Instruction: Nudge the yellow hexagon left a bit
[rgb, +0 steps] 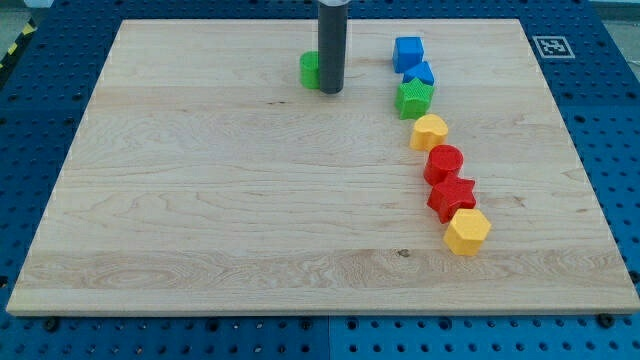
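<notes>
Yellow hexagon (467, 232) touching red star (451, 196), my tip (331, 90) well apart

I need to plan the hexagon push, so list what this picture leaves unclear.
- Green block, camera view: my rod covers its right part, so its shape is unclear.
- My tip: whether it touches that block cannot be told.
- Rod's upper part: cut off by the view's top edge.
- Lower blue block: partly behind the green star; shape uncertain.
- Yellow hexagon and red star: touching or merely close, unclear.

Straight dark grey rod, smooth and cylindrical, paler collar seemingly at its cropped top, my tip (331, 91) blunt
</notes>
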